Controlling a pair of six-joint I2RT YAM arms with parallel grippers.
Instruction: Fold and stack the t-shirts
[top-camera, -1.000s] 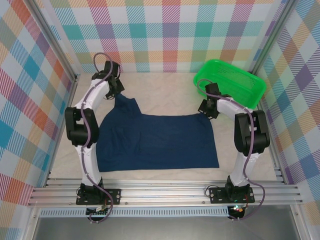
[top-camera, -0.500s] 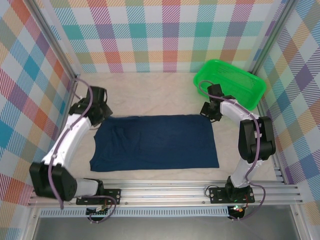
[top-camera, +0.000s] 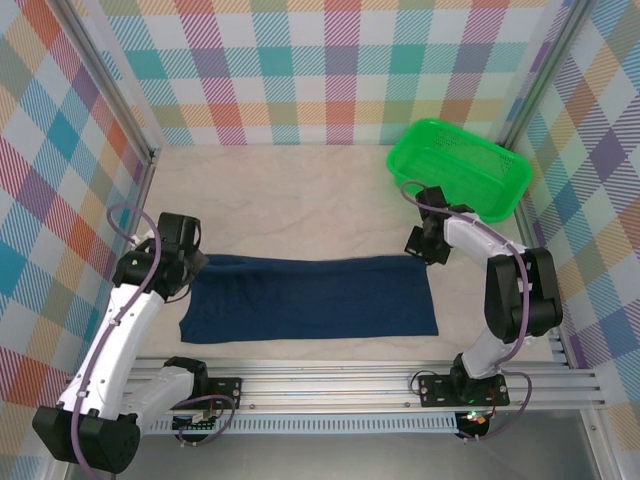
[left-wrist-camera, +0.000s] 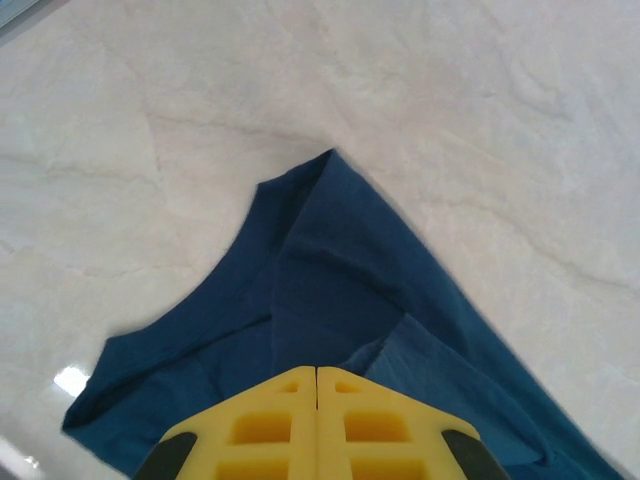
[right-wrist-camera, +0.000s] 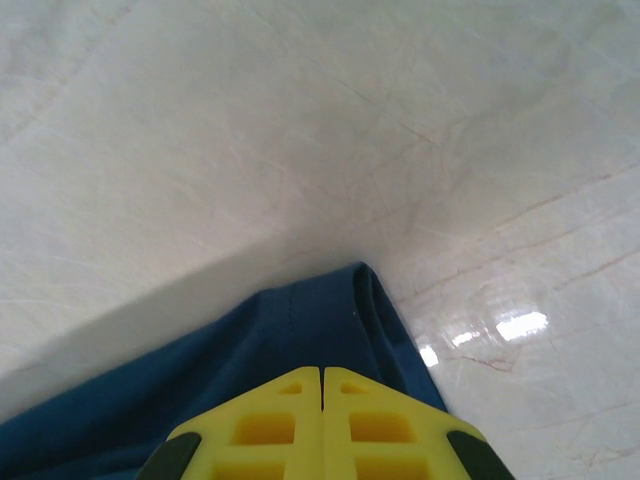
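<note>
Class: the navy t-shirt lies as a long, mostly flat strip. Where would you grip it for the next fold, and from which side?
Probably at the two corners of a short end, coming down from above at that edge. The t-shirt lies mostly flat on the table, so only edges give layers to pinch, and its long shape suits folding end over end.

The t-shirt (top-camera: 310, 298) lay across the lower centre on the table (top-camera: 300, 190); the mesh basket (top-camera: 460, 175) sat upper right, behind its right end.
</note>
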